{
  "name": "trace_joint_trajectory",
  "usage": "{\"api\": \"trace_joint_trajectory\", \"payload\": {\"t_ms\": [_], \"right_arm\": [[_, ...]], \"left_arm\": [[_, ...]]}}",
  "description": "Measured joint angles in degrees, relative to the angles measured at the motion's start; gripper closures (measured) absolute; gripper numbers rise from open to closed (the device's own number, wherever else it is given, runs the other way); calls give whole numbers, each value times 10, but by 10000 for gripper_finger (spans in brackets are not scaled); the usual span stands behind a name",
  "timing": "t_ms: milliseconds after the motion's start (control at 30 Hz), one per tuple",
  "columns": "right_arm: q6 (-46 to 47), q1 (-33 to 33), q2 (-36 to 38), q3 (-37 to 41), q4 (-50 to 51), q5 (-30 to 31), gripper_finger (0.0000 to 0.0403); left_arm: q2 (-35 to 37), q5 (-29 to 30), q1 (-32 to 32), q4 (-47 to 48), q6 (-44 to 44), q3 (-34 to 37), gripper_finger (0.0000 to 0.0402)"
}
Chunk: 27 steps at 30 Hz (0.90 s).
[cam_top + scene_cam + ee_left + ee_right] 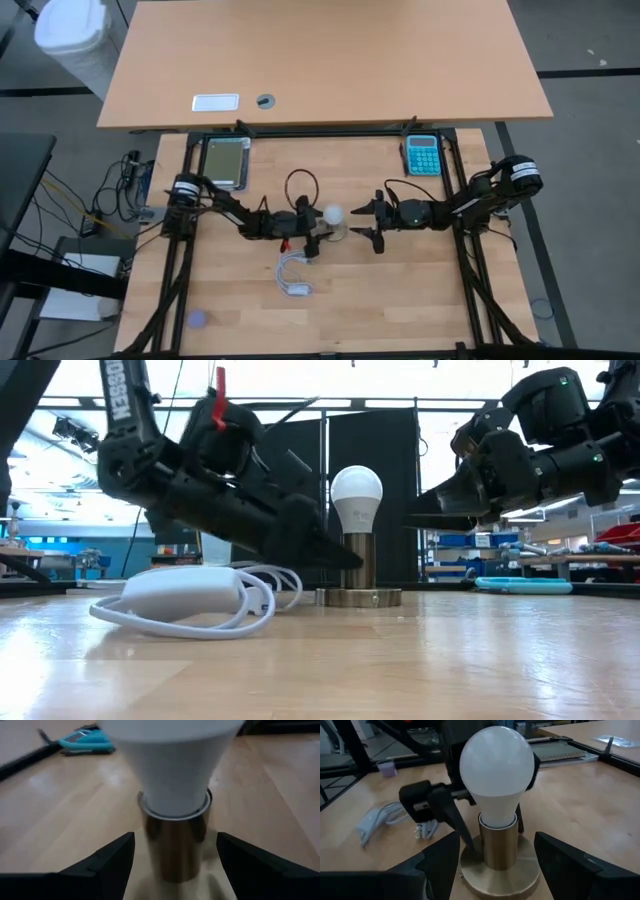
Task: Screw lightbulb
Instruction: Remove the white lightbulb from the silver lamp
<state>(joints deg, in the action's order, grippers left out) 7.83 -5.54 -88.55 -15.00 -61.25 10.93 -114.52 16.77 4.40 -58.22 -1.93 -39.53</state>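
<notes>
Coiled white cable (190,600) sits closest in the low view, with the bulb (356,498) upright in its brass socket (358,575) just behind. Left gripper (175,865) is spread around the socket barrel, touching nothing I can see; right gripper (495,865) hangs open, not touching the globe. Bulb looks light, smooth and breakable, so I'd grip gently around the widest part. Wooden table (400,300), blue calculator (422,155) at the back, cluttered lab beyond.
</notes>
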Motion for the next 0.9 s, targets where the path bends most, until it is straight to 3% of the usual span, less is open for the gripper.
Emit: {"api": "trace_joint_trajectory", "payload": {"t_ms": [233,600,767,900], "right_arm": [[7,-7,0,0,6,-1,144],[38,-16,-3,-16,20,18,145],[37,-32,-4,-25,27,74,145],[46,-35,-4,-25,39,77,146]], "left_arm": [[-15,-15,-7,-3,8,-9,127],[-15,-10,-7,-8,11,-8,206],[-16,-10,-7,-10,8,-8,213],[-16,-10,-7,-10,5,-8,213]]}}
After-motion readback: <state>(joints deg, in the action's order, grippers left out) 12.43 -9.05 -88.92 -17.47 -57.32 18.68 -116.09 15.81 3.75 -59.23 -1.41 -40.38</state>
